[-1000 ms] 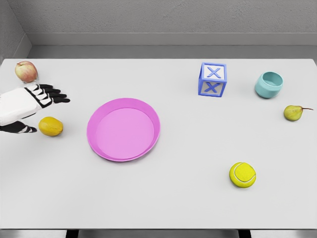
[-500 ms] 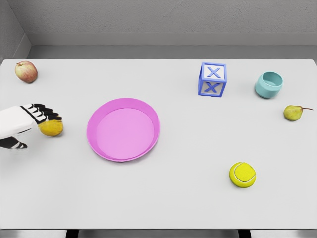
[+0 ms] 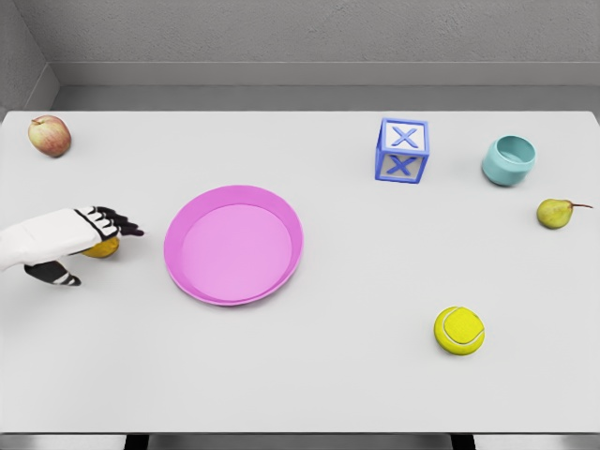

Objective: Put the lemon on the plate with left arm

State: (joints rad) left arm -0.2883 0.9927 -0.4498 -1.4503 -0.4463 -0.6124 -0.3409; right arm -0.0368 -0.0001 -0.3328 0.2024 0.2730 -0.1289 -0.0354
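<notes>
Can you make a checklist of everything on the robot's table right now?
Surface: white table, flat.
Job's things: lemon left of the pink plate, mostly hidden under the left hand; plate holds nothing.
Clutter: apple, blue X block, teal cup, pear, tennis ball.
Hands: left hand's fingers lie over the lemon; a firm grasp cannot be told. Right: not in view.
Cables: nothing seen.
Surroundings: grey wall behind.

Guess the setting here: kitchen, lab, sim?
Most likely a simulated tabletop test scene, not a real room: a bare white table against plain grey walls, unrelated props scattered about (pink plate, tennis ball, lettered block), and flat rendered lighting.
</notes>
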